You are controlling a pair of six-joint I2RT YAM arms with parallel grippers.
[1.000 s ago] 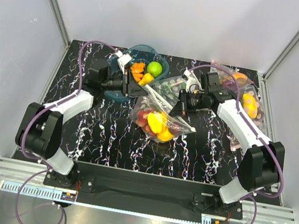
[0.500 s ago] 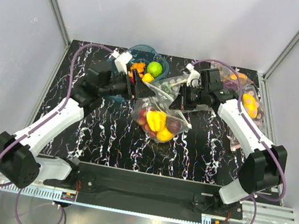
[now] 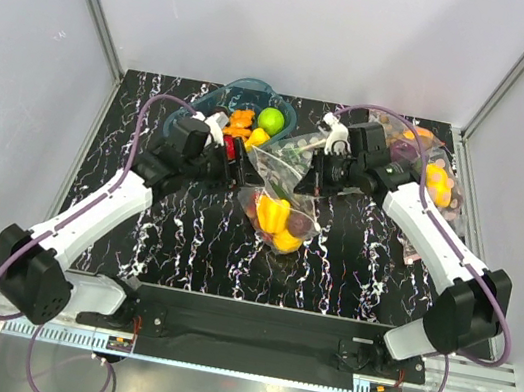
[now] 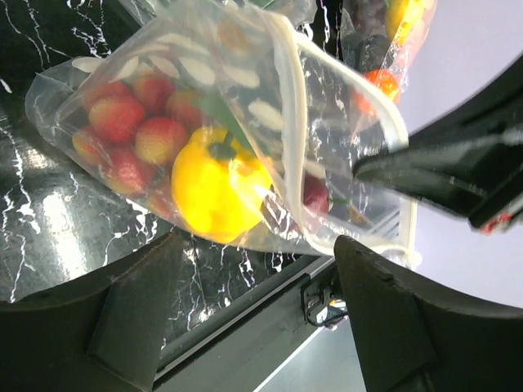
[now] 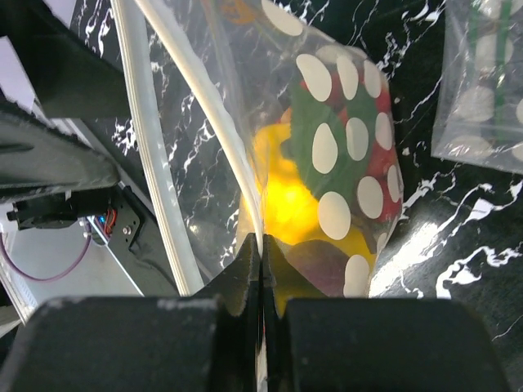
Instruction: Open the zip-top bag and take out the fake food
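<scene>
Since a second ago the left gripper [image 3: 239,155] has opened wide beside the large clear polka-dotted zip-top bag [image 3: 291,173]. The right gripper [image 5: 261,245] pinches the bag's white zip rim [image 5: 145,122], and the bag hangs between the arms, perhaps grazing the black marbled table [image 3: 184,233], glossy plastic fake food [image 3: 275,216] still inside.

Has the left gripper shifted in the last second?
Yes, a little: the left gripper sits by the teal bowl's near rim as before, but it has turned and its jaws have opened beside the zip-top bag.
</scene>
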